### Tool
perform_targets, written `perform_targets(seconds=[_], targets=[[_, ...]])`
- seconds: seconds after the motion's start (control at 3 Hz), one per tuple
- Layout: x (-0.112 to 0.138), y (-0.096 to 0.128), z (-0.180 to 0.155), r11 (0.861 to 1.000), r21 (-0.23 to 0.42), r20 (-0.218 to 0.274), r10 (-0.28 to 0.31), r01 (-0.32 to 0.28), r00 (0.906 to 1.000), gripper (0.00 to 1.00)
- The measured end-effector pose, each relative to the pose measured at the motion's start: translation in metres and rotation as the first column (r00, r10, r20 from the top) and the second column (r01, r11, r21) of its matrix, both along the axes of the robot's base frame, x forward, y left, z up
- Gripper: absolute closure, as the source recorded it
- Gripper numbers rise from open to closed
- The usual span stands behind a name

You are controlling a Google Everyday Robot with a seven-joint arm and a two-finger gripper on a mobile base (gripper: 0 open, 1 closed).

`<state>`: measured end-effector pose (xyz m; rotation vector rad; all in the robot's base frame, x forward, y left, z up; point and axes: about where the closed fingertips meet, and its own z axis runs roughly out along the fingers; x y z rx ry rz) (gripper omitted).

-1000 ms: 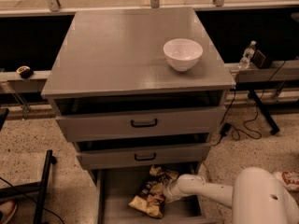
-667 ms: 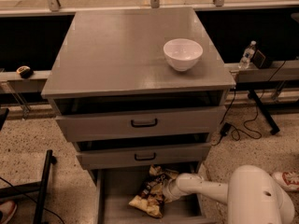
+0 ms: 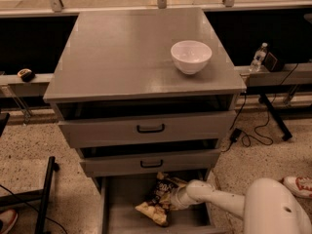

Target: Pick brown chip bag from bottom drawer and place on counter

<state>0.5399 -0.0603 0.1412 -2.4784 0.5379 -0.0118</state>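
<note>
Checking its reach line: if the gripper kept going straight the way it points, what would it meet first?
The brown chip bag: the gripper, low in the bottom drawer, points left at it, seemingly touching it, though depth is unclear.

Chip bag [image 3: 157,200] in drawer [image 3: 121,206], gripper [image 3: 175,199] alongside

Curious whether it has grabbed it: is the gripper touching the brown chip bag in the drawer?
Cannot tell. The camera view shows the gripper inside the bottom drawer, overlapping the brown chip bag, but the contact point is hidden.
</note>
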Motion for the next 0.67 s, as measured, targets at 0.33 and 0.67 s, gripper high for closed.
perform_targets(seconds=[0.33,0.67], targets=[[0.016,-0.016,0.043,0.973,0.211,-0.016,-0.098,0.099,0.9951,1.00],[0.012,-0.044,0.129,0.903,0.422,0.043,-0.112,0.083,0.9928,1.00]])
